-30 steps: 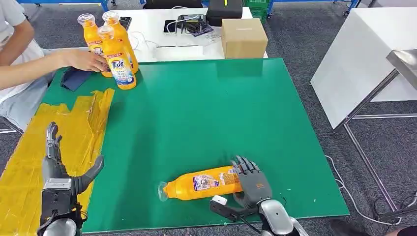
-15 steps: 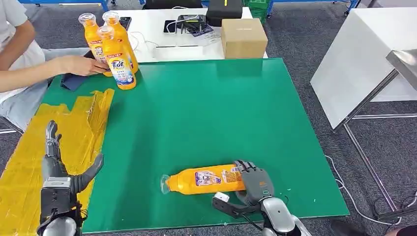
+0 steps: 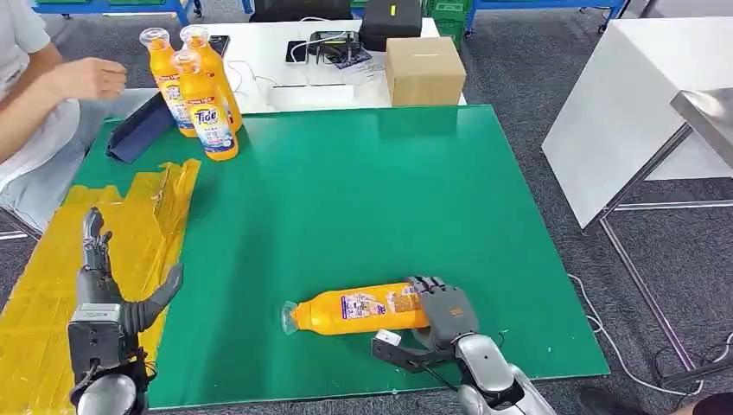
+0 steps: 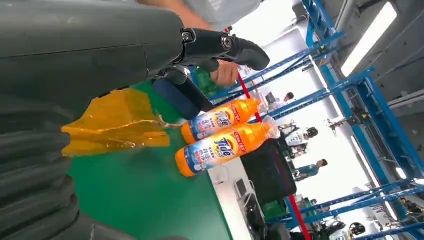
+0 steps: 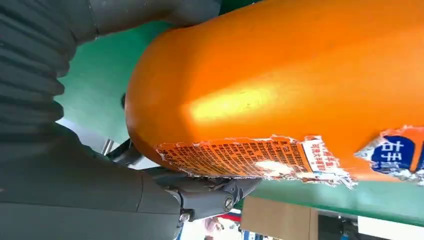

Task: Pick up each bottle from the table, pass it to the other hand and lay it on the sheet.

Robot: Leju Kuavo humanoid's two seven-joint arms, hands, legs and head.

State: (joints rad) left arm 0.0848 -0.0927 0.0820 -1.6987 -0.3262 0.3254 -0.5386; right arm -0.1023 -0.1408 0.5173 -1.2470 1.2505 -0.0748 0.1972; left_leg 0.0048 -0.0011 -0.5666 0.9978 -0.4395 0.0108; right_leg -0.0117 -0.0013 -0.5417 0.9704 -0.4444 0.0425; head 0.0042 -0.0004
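Orange bottle (image 3: 356, 312) lies on its side near the front of the green bench (image 3: 363, 199), its base end gripped by the right hand (image 3: 439, 322). Left hand (image 3: 108, 290) hovers spread and empty over the yellow sheet (image 3: 52, 277). Three bottles (image 3: 194, 95) stand upright at the far left corner.

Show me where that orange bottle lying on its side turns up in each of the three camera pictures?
Head view: the lying bottle is near the green mat's front edge, its base in the right hand.
Left wrist view: not in it; those are the standing bottles at the far corner.
Right wrist view: its orange body with torn label is seen close up.
Shared landmark: the green mat.
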